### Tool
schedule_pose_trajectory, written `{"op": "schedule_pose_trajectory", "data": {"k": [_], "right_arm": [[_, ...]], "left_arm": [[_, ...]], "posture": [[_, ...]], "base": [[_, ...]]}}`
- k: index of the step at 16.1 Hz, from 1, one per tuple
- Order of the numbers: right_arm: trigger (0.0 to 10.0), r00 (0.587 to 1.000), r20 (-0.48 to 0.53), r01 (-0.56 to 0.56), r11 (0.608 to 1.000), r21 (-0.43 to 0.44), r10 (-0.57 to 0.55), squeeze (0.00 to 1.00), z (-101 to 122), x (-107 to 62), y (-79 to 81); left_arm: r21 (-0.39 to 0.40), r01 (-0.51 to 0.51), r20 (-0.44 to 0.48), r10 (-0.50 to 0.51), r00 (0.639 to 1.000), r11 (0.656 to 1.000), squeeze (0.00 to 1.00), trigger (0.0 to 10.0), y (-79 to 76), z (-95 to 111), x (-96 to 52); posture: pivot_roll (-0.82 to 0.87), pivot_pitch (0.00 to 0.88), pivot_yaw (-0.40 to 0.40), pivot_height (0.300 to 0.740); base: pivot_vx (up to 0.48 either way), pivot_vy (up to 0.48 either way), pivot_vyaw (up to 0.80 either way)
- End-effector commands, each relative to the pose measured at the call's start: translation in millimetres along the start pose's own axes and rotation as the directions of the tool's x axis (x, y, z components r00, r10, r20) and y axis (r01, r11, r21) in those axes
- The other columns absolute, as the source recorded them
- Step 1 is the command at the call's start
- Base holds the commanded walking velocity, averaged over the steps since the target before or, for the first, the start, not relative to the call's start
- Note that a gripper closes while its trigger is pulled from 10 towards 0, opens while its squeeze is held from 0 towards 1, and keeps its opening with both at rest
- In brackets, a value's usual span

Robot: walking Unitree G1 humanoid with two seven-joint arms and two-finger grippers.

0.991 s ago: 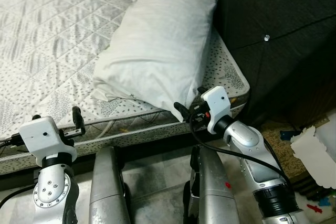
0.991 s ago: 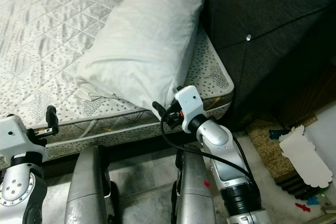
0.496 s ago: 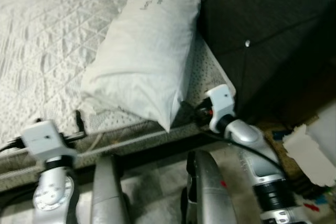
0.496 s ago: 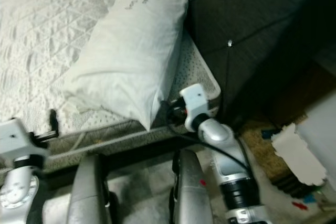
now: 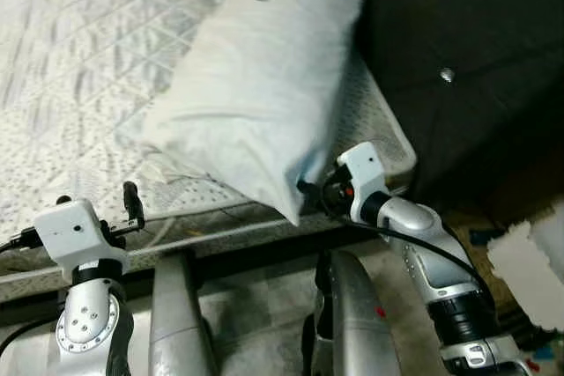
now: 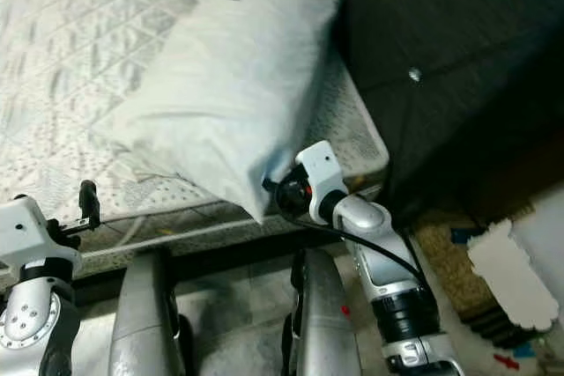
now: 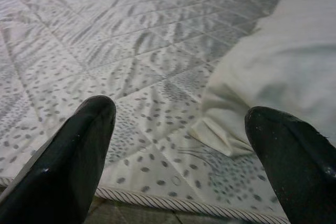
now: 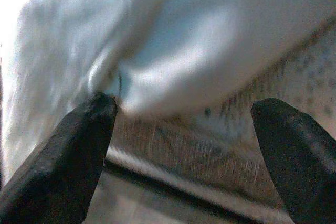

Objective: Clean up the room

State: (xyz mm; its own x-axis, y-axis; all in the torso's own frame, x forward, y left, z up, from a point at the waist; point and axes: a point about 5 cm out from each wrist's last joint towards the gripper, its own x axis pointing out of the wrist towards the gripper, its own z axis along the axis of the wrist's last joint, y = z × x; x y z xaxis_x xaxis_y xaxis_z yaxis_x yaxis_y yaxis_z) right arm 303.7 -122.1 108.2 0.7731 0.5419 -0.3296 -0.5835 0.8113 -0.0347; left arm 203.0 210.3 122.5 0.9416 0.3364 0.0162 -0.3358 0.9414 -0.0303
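A big white pillow [image 5: 256, 85] lies on the quilted mattress [image 5: 79, 68], against the dark padded headboard [image 5: 458, 50]. Its near corner hangs over the bed's front edge. My right gripper [image 5: 310, 193] is at that corner, open; in the right wrist view the pillow [image 8: 184, 45] fills the space just beyond the gripper [image 8: 186, 106], and its corner touches one finger [image 8: 73, 156]. My left gripper [image 5: 132, 204] is open at the mattress edge further left, and its wrist view shows the pillow's other near corner [image 7: 226, 129] ahead of the spread fingers [image 7: 68, 161].
The mattress edge and bed frame [image 5: 229, 235] run across in front of my legs [image 5: 176, 323]. White torn paper [image 5: 529, 261] and small litter lie on the floor at the right, beside the headboard. Tiled floor [image 5: 256, 305] shows between my legs.
The camera has swung, so the whole picture shifted. My right gripper stays at the pillow's near corner, which now droops further over the mattress edge. The left arm holds its place.
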Motion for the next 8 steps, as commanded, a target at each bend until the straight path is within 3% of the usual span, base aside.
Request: {"op": "schedule_pose_trajectory", "data": {"k": [1, 5, 8], "right_arm": [[10.0, 0.999, -0.038, -0.029, 0.999, 0.015, 0.029, 0.00, -3.4, -0.4, -2.0], [10.0, 0.981, -0.115, -0.153, 0.988, 0.033, 0.156, 0.00, -6.4, 0.1, 5.5], [10.0, 0.976, -0.120, -0.170, 0.981, 0.094, 0.181, 0.00, -1.5, 4.8, 8.4]], "left_arm": [[0.005, 0.001, -0.009, -0.001, 1.000, 1.000, 0.00, 10.0, 1.6, -1.3, -1.3], [0.008, 0.001, -0.012, -0.001, 1.000, 1.000, 0.00, 10.0, 2.2, -0.9, -1.2], [0.008, 0.001, -0.018, -0.001, 1.000, 1.000, 0.00, 10.0, 2.8, -1.3, -0.9]], "posture": [[-0.04, 0.174, -0.049, 0.537], [-0.04, 0.179, -0.046, 0.537], [-0.03, 0.178, -0.043, 0.537]], "base": [[0.000, 0.000, 0.00], [0.000, 0.000, 0.00], [0.000, 0.000, 0.00]]}}
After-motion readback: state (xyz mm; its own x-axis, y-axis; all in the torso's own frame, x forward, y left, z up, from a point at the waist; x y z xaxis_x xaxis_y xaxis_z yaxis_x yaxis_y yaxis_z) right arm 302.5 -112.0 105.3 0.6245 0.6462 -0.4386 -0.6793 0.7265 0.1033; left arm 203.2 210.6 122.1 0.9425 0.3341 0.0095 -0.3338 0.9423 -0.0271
